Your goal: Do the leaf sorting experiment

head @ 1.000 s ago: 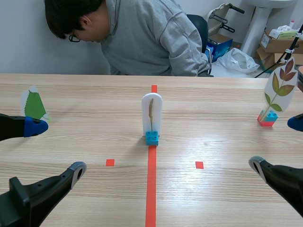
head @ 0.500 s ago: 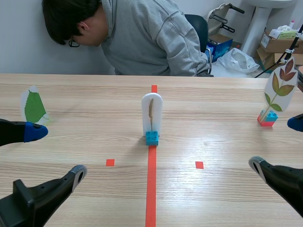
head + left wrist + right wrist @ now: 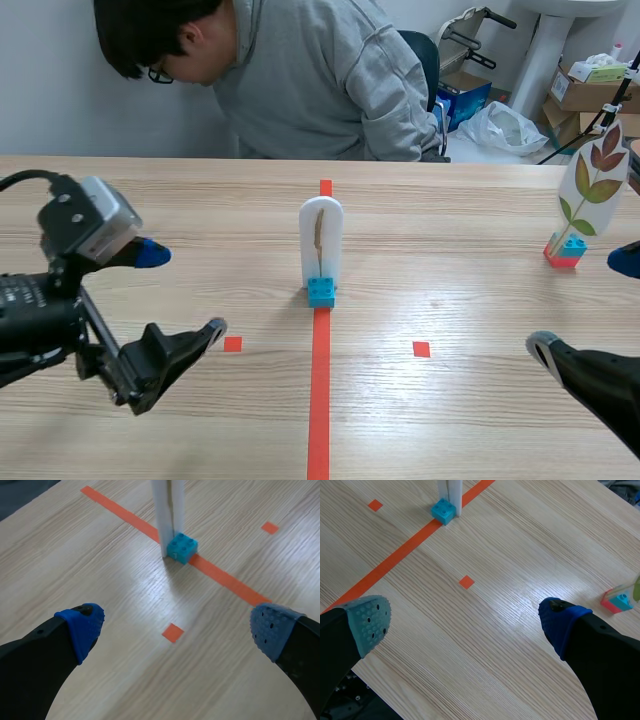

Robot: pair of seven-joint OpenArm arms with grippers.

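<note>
So the left gripper has been lowered and swung in from the lower left toward the middle since a second ago, and the green leaf card seen back then at the left is now covered by that arm. Its fingers are spread wide with nothing pinched. Same goes for the right gripper at the lower right.

The centre leaf card, white with a thin brown leaf, is held upright in a blue brick on the orange line mid-frame. A second leaf card is plugged into a red-and-blue brick hard against the right edge. A cardboard box is seen upper right, with something pale green on top.

A wide stretch of table runs between the two cards and along the lower edge.
</note>
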